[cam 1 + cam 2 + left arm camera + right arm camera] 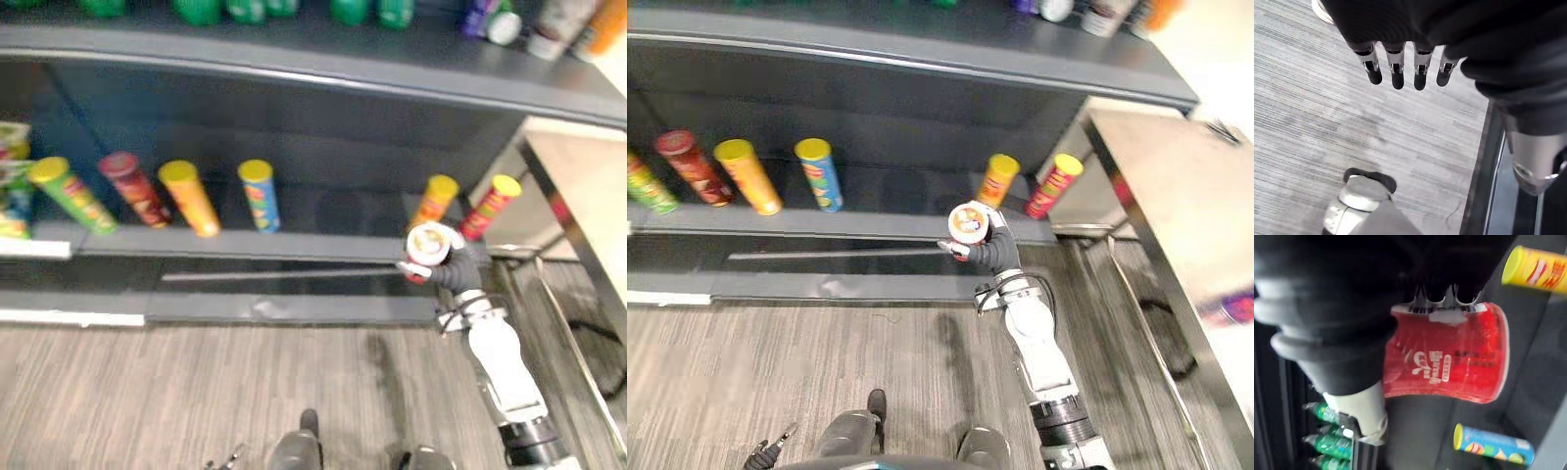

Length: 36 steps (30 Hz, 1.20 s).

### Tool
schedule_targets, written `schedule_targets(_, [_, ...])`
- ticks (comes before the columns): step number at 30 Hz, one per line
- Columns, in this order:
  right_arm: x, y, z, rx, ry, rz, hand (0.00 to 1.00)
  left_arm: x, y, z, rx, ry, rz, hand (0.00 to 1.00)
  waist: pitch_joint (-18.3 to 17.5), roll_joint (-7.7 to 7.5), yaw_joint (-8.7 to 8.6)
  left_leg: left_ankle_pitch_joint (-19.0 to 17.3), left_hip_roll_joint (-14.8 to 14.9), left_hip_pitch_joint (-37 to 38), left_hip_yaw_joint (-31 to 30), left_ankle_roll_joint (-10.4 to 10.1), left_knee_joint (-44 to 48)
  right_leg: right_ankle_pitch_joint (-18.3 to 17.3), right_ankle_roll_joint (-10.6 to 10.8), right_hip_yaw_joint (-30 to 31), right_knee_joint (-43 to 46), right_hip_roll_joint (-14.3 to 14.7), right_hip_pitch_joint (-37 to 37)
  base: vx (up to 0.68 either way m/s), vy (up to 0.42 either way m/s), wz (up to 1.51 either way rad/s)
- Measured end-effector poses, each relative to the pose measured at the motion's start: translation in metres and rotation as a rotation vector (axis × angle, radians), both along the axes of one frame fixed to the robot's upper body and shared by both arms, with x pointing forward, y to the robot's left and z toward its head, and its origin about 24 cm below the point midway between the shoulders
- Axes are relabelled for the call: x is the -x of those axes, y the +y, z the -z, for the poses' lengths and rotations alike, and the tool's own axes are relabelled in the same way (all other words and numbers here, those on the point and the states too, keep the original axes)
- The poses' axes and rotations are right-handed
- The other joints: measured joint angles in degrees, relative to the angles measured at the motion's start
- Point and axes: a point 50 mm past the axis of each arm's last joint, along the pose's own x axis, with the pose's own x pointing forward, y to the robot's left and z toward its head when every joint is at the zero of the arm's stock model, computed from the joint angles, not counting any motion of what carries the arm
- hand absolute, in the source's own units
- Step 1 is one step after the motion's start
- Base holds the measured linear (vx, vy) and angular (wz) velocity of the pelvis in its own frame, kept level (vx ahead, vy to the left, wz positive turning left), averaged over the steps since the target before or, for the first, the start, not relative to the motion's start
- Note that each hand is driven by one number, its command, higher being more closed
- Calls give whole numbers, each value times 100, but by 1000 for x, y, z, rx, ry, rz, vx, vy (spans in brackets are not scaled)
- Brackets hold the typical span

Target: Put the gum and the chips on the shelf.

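Note:
My right hand [454, 268] is shut on a red chips tub with a white lid [427, 244], held just in front of the lower shelf's edge [245, 245]. The same tub [1449, 352] appears in the right wrist view, with my fingers [1435, 294] curled over its side. It hangs between the blue can [259, 195] and the orange can [434, 201], close to the orange one. My left hand [1397, 63] hangs over the wood-pattern floor with straight fingers and holds nothing.
Several chip cans stand on the lower shelf: green [72, 195], dark red [135, 189], yellow-orange [189, 199] and red-yellow [490, 208]. Green bottles [245, 10] stand on the upper shelf. A beige table [588, 176] stands at the right.

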Motion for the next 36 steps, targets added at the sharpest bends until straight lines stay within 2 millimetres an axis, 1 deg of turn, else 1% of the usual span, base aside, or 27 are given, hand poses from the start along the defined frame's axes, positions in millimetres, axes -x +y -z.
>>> schedule_targets(1, [2, 2, 2, -3, 9, -15, 100, -3, 0, -1, -2, -8, 1, 0, -1, 1, -21, -34, -125, 5, -260, -22, 85, 3, 4, 118, -125, 69, -126, 183, 8, 123])
schedule_targets(2, [2, 2, 3, -6, 14, -15, 100, -7, 4, -2, -12, -17, 4, 0, 0, 1, -23, -33, -179, 2, -389, -27, 108, 12, 19, 212, -183, 108, -181, 175, -38, 133])
schedule_targets(3, [5, 1, 5, -7, 23, -12, 100, -12, 6, -3, -19, -31, 8, 0, -9, -29, -27, -38, -294, -22, -646, -35, 179, 38, 59, 325, -338, 118, -220, 171, -104, 130])
schedule_targets(4, [7, 1, 6, -11, 24, -15, 100, -15, 8, -5, -25, -41, 10, 0, -34, -103, -17, -98, -407, -15, -844, -127, 226, 181, 269, 275, -582, 51, -171, 209, -181, 140])
schedule_targets(5, [9, 3, 3, -22, 11, -25, 100, -13, 9, -4, -26, -35, 6, 0, -35, -177, -15, -165, -472, -6, -929, -220, 300, 335, 401, 147, -901, -5, -10, 171, -195, 87])
schedule_targets(6, [9, 3, 3, -26, 9, -27, 100, -12, 9, -4, -27, -33, 3, 0, -41, -198, -9, -175, -478, -6, -923, -235, 310, 387, 396, 138, -954, -10, 17, 137, -181, 48])
schedule_targets(7, [8, 5, 1, -47, 7, -34, 100, -8, 10, -4, -27, -27, -15, 0, -39, -194, 25, -239, -450, -12, -920, -299, 373, 307, 478, 64, -1145, 15, 172, 113, -222, 10])
schedule_targets(8, [7, 6, -1, -69, 1, -39, 100, -2, 4, -1, -8, -16, -32, 0, -28, -107, 20, -288, -283, -31, -939, -382, 348, 299, 485, -70, -1438, 195, 317, 95, -216, 6])
schedule_targets(9, [7, 6, -1, -73, 3, -38, 100, -1, 1, 0, 2, -11, -38, 0, -34, -94, 11, -299, -234, -45, -963, -422, 305, 298, 485, -131, -1554, 245, 368, 77, -218, 5])
schedule_targets(10, [8, 4, 1, -78, 11, -30, 100, 0, -5, 3, 20, -3, -47, 0, -49, -68, -8, -331, -132, -28, -996, -506, 206, 302, 478, -247, -1728, 329, 469, 79, -237, 42])
schedule_targets(11, [10, -1, 5, -86, 28, -6, 100, -2, -11, 5, 41, 0, -44, 0, -68, -56, -152, -300, 165, -9, -721, -550, 4, 317, 436, -521, -1943, 430, 631, 82, -242, 61])
schedule_targets(12, [11, -3, 7, -89, 35, 6, 100, -4, -13, 5, 47, -5, -42, 0, -75, -51, -215, -226, 290, 3, -558, -620, -98, 319, 414, -645, -2015, 462, 692, 98, -268, 81])
schedule_targets(13, [12, -8, 10, -109, 49, 23, 100, -6, -18, 6, 58, -11, -40, 0, -108, -33, -293, 5, 456, 50, -260, -717, -355, 320, 396, -814, -2107, 507, 752, 70, -145, 51])
schedule_targets(14, [12, -8, 11, -110, 55, 28, 100, -7, -17, 6, 57, -11, -39, 0, -111, -33, -296, 106, 502, 119, -145, -732, -517, 323, 389, -857, -2137, 516, 771, 94, -131, 44])
schedule_targets(15, [14, -11, 13, -110, 64, 38, 100, -6, -18, 6, 60, -7, -36, 0, -165, -4, -322, 275, 604, 197, 214, -742, -797, 323, 388, -945, -2183, 515, 772, 91, -71, 34])
schedule_targets(16, [16, -15, 17, -110, 77, 56, 100, -8, -19, 6, 64, -3, -26, 0, -229, 37, -348, 443, 723, 227, 724, -734, -957, 324, 388, -1061, -2229, 488, 772, 88, -51, 37])
schedule_targets(18, [16, -19, 22, -106, 98, 76, 100, -11, -20, 6, 62, -6, -8, 0, -243, 58, -314, 578, 687, 308, 944, -751, -1071, 328, 396, -1101, -2234, 420, 787, 100, 35, 21])
schedule_targets(20, [17, -17, 25, -113, 111, 74, 100, -13, -20, 5, 58, -8, 8, 0, -247, 59, -319, 631, 616, 400, 989, -783, -1114, 361, 451, -1116, -2283, 363, 891, 56, 61, 7])
schedule_targets(22, [16, -8, 30, -121, 135, 50, 100, -13, -20, 5, 55, -8, 22, 0, -318, 52, -311, 631, 578, 520, 1066, -784, -1210, 371, 469, -1091, -2330, 337, 961, 28, 45, -8])
schedule_targets(24, [16, -2, 33, -119, 149, 22, 100, -14, -20, 5, 52, -5, 42, 0, -345, 57, -315, 676, 578, 603, 1164, -833, -1353, 375, 475, -1058, -2345, 350, 942, -14, 0, -20])
schedule_targets(27, [15, 5, 41, -108, 187, -2, 100, -18, -20, 4, 41, -3, 78, 0, -367, 57, -322, 755, 611, 616, 1255, -889, -1482, 385, 491, -1027, -2362, 395, 860, -38, -24, -14])
schedule_targets(29, [14, 13, 47, -91, 225, -37, 100, -17, -20, 4, 40, 3, 86, 0, -373, 59, -318, 760, 639, 689, 1302, -895, -1486, 385, 491, -987, -2347, 420, 893, -35, -27, -12])
schedule_targets(31, [12, 22, 47, -74, 235, -80, 100, -17, -20, 5, 42, 5, 90, 0, -390, 72, -319, 765, 646, 704, 1309, -890, -1490, 390, 497, -977, -2347, 428, 898, -12, -7, -4])
schedule_targets(33, [11, 41, 42, -55, 223, -183, 100, -17, -21, 5, 41, 9, 106, 0, -407, 74, -316, 786, 649, 712, 1307, -896, -1492, 409, 503, -978, -2355, 433, 911, 0, 0, 0])
schedule_targets(35, [13, 71, 34, -78, 212, -346, 100, -16, -21, 5, 43, 20, 121, 0, -488, 72, -295, 803, 658, 725, 1309, -873, -1493, 499, 476, -969, -2475, 466, 972, -7, -3, -2])
schedule_targets(36, [14, 79, 31, -76, 205, -391, 100, -16, -22, 6, 44, 24, 125, 0, -515, 69, -284, 805, 658, 723, 1312, -870, -1493, 520, 473, -961, -2516, 473, 983, -14, -8, -5])
